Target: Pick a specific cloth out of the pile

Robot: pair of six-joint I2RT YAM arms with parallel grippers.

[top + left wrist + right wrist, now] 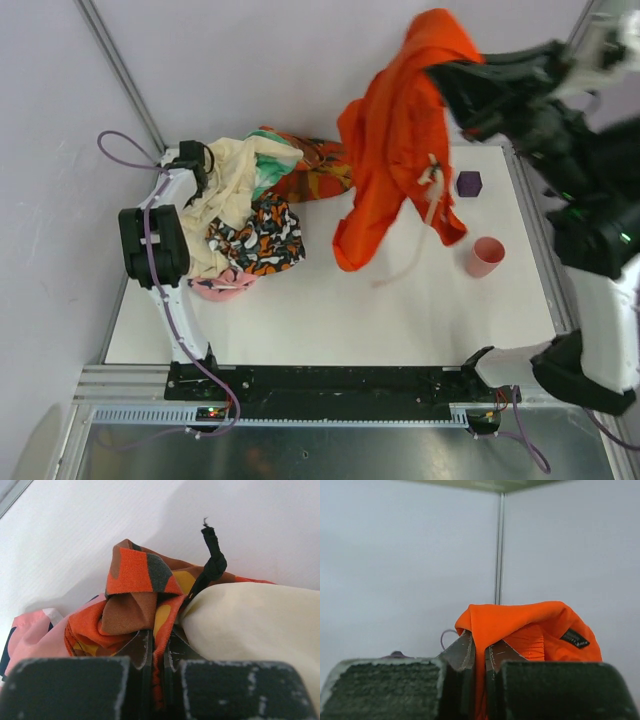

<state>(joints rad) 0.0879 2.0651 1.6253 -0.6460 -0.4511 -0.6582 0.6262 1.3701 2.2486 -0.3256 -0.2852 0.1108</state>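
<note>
Tips of right gripper [479,654] buried in fold of orange cloth [400,150], clamped on it, long axis hanging below, left gripper [156,647] pinched on patterned fabric [135,580] of pile [240,200].

The left arm [155,245] is stretching up the left side of the frame, its left gripper [157,642] clamping tight on a fold of the pile [132,575]. The right arm [585,190] is standing raised at the upper right, its right gripper [479,655] pinching the cloth [530,625] aloft.
</note>
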